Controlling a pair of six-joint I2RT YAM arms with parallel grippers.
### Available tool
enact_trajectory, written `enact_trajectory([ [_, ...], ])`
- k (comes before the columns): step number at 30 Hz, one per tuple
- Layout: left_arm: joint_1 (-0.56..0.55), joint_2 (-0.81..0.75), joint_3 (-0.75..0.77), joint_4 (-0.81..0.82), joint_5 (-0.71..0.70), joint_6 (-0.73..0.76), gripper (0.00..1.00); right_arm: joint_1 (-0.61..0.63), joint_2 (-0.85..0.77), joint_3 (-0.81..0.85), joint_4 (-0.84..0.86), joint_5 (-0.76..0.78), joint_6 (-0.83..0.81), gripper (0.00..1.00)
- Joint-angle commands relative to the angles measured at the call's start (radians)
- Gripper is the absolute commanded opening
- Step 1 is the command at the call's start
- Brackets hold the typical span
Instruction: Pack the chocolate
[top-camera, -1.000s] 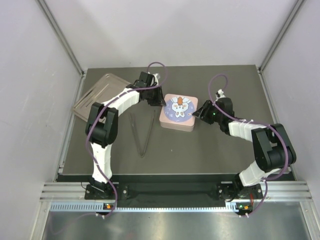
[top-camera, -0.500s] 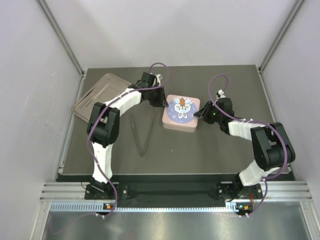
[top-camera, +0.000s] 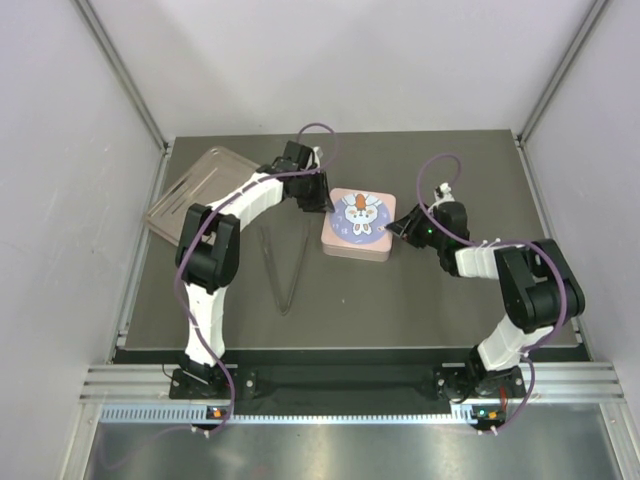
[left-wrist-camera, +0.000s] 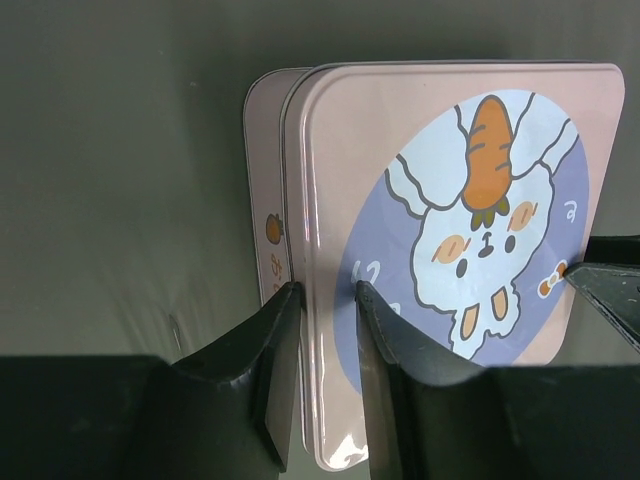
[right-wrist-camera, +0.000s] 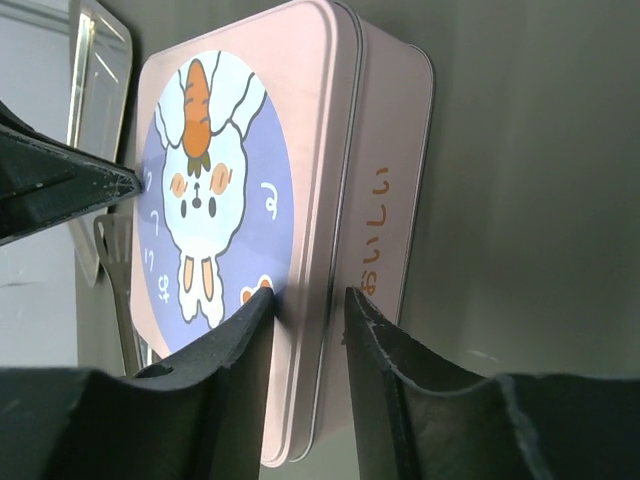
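A square pink tin sits near the middle of the dark table. Its lid shows a white rabbit with a carrot on its head against a purple oval, and in the left wrist view the tin is seen at an angle, so a strip of its printed side wall shows along one side. Metal tongs lie flat just left of the tin, arms spread toward the far side and joined at the near end, while a clear plastic tray rests at the far left corner, well apart from the tin.
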Motion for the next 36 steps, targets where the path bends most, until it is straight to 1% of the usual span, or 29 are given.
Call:
enact_trajectory([
  [1, -0.012, 0.0, 0.065, -0.032, 0.016, 0.001, 0.34, -0.006, -0.028, 0.028, -0.159, -0.02, -0.075, 0.34],
  [4, 0.001, -0.02, 0.082, -0.048, 0.009, 0.001, 0.37, -0.025, -0.074, 0.063, -0.227, -0.015, -0.109, 0.42],
  [5, 0.004, -0.028, 0.086, -0.051, 0.004, 0.001, 0.38, -0.031, -0.083, 0.078, -0.253, -0.007, -0.121, 0.46],
  [6, 0.008, -0.04, 0.097, -0.059, 0.0, 0.001, 0.41, -0.044, -0.09, 0.094, -0.311, -0.004, -0.133, 0.48],
  [9, 0.019, -0.074, 0.105, -0.072, -0.011, 0.007, 0.43, -0.069, -0.119, 0.148, -0.386, -0.001, -0.165, 0.55],
  [12, 0.022, -0.109, 0.1, -0.079, -0.007, 0.016, 0.43, -0.078, -0.152, 0.206, -0.471, 0.026, -0.199, 0.57],
  [13, 0.022, -0.118, 0.093, -0.076, 0.004, 0.015, 0.43, -0.078, -0.165, 0.217, -0.489, 0.029, -0.201, 0.56],
  [15, 0.021, -0.15, 0.048, -0.048, 0.056, 0.004, 0.42, -0.078, -0.162, 0.258, -0.477, -0.006, -0.199, 0.39],
  [16, 0.021, -0.166, 0.024, -0.033, 0.079, -0.003, 0.4, -0.078, -0.137, 0.273, -0.436, -0.035, -0.193, 0.23],
  [17, 0.021, -0.193, -0.004, 0.013, 0.094, -0.022, 0.39, -0.077, -0.12, 0.29, -0.405, -0.109, -0.183, 0.15],
  [18, 0.021, -0.207, -0.063, 0.038, 0.128, -0.031, 0.38, -0.078, -0.076, 0.325, -0.374, -0.148, -0.155, 0.09],
  [19, 0.021, -0.221, -0.094, 0.067, 0.141, -0.04, 0.35, -0.075, -0.052, 0.339, -0.285, -0.189, -0.134, 0.0],
  [20, 0.021, -0.238, -0.142, 0.116, 0.153, -0.054, 0.34, -0.074, -0.024, 0.353, -0.235, -0.266, -0.109, 0.0],
  [21, 0.021, -0.239, -0.16, 0.133, 0.161, -0.056, 0.32, -0.071, 0.033, 0.381, -0.198, -0.295, -0.066, 0.0],
  [22, 0.022, -0.227, -0.168, 0.145, 0.158, -0.056, 0.28, -0.068, 0.063, 0.402, -0.155, -0.34, -0.051, 0.0],
  [23, 0.024, -0.214, -0.162, 0.148, 0.153, -0.054, 0.24, -0.06, 0.096, 0.442, -0.141, -0.354, -0.029, 0.0],
  [25, 0.033, -0.177, -0.148, 0.181, 0.165, -0.053, 0.2, -0.055, 0.186, 0.467, -0.091, -0.375, 0.0, 0.0],
  [26, 0.036, -0.134, -0.127, 0.188, 0.17, -0.057, 0.17, -0.052, 0.217, 0.476, -0.049, -0.394, 0.014, 0.0],
  [27, 0.042, -0.108, -0.112, 0.199, 0.176, -0.059, 0.16, -0.052, 0.276, 0.491, -0.029, -0.403, 0.041, 0.0],
  [30, 0.045, -0.022, -0.076, 0.222, 0.2, -0.066, 0.12, -0.052, 0.346, 0.493, 0.035, -0.42, 0.069, 0.0],
  [33, 0.045, 0.041, -0.076, 0.224, 0.182, -0.062, 0.1, -0.052, 0.426, 0.507, 0.045, -0.435, 0.068, 0.0],
  [36, 0.045, 0.055, -0.087, 0.198, 0.155, -0.043, 0.1, -0.052, 0.44, 0.523, 0.037, -0.466, 0.054, 0.0],
])
